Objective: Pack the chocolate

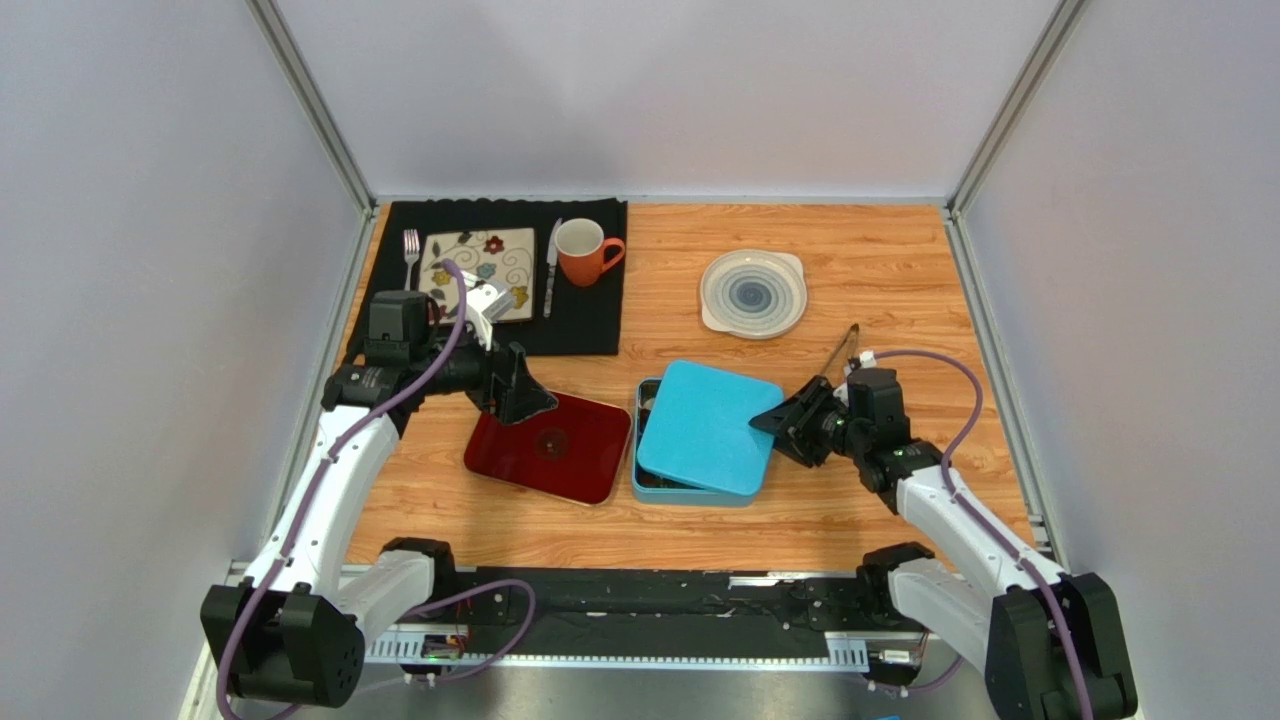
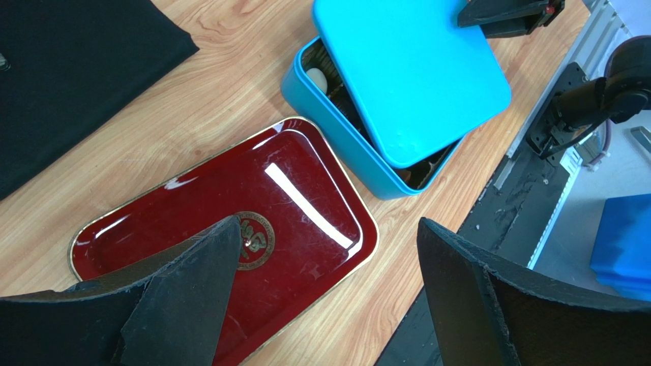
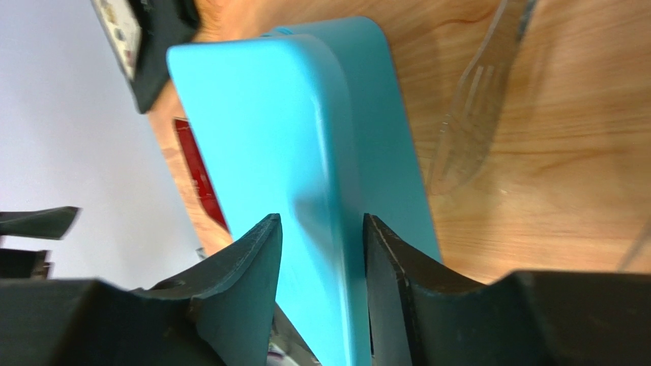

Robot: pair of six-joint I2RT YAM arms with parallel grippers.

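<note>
One cream bonbon is glimpsed inside the teal box beneath its skewed lid, whose right edge is straddled by the right gripper, pinching or loosened cannot be told, while the left gripper is held spread wide, farther left of the box.

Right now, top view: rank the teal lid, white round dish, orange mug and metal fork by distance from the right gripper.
From the right gripper:
1. Teal lid, its edge between the fingers, just left.
2. White round dish, farther back on the table.
3. Orange mug, back left on the black mat.
4. Metal fork, at the mat's left edge.
</note>
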